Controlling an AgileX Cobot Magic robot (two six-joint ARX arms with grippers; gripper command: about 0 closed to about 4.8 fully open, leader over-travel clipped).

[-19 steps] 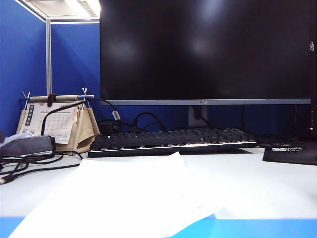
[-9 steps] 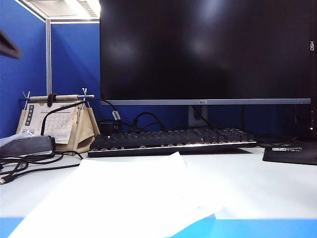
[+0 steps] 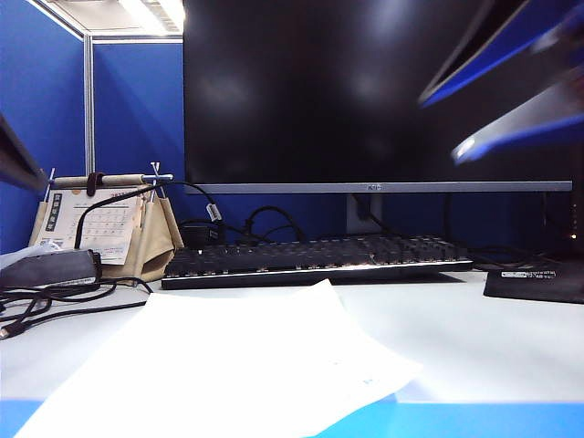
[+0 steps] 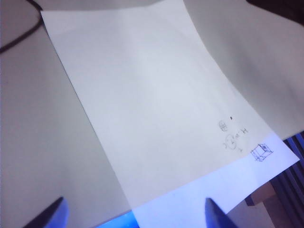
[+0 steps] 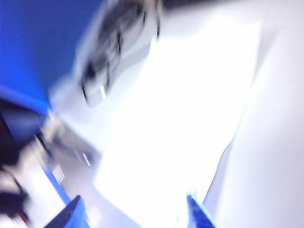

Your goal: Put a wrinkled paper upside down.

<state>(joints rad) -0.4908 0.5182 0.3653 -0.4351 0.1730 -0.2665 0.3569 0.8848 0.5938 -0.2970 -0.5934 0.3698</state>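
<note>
The wrinkled paper (image 3: 237,365) lies flat on the white table in front of the keyboard, one corner over the table's front edge. The left wrist view shows the wrinkled paper (image 4: 156,104) with small print (image 4: 237,140) near one corner. My left gripper (image 4: 135,218) hangs open above the sheet's near edge, nothing between its fingers. In the exterior view only a dark part of the left arm (image 3: 16,160) shows at the left edge. My right gripper (image 3: 444,126) is a blur high at the upper right. It is open (image 5: 135,213) above the wrinkled paper (image 5: 190,118), holding nothing.
A large dark monitor (image 3: 374,91) stands at the back with a black keyboard (image 3: 319,260) below it. A desk calendar (image 3: 100,224), a grey device (image 3: 50,269) and loose cables (image 3: 55,306) crowd the left. A black pad (image 3: 538,278) lies at the right.
The right gripper has swung into the exterior view at the upper right, blurred by motion. The left arm's dark part has come lower at the left edge. The paper lies where it was.
</note>
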